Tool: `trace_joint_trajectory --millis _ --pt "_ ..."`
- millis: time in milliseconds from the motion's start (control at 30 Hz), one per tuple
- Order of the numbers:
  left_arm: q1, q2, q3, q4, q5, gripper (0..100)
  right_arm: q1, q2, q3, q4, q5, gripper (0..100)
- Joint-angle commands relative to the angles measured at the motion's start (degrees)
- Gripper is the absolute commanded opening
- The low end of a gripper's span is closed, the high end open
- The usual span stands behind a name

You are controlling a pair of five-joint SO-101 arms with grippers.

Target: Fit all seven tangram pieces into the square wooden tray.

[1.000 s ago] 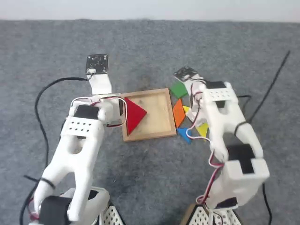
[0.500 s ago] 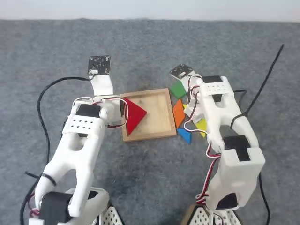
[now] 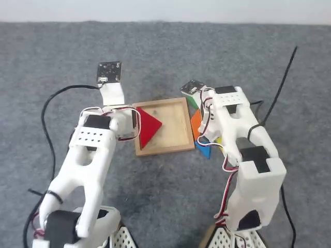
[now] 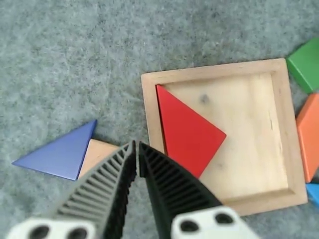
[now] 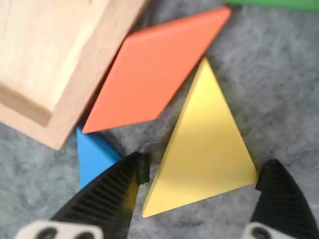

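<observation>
Nearest, the right claw hung wide open and empty, its jaws straddling the yellow triangle that lay flat on the grey felt desk. That piece looked thin, light and stiff, with a smooth painted face. It would probably slide rather than bend, so the best hold was likely a pinch on two opposite edges, low against the felt. Just beyond lay a small blue triangle and an orange parallelogram, right beside the pale wooden tray. A red triangle sat inside the tray, against one wall. The left claw hovered over the tray's other side, nearly closed on nothing. Beyond it, a dark blue triangle touched a tan piece.
</observation>
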Motion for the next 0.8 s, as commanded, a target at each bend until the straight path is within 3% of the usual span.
trace_joint_trajectory --millis 0,133,333,633,767 --pt "-0.2 -0.4 -2.9 -1.0 -0.4 1 -0.5 -0.7 -1.7 1.0 0.7 32.7" --pt "-0.6 -0.4 -2.9 -1.0 -0.4 1 0.7 -0.6 -1.7 1.6 0.7 26.1" --pt "-2.0 -0.4 -3.2 -1.0 -0.4 1 2.8 2.6 -5.2 6.0 0.7 37.7" --pt "-2.0 -0.4 -3.1 -1.0 -0.4 1 3.0 17.5 -25.3 20.3 0.1 33.2" --pt "-2.0 -0.4 -3.0 -1.0 -0.4 1 3.0 19.2 -27.7 22.4 0.0 28.1"
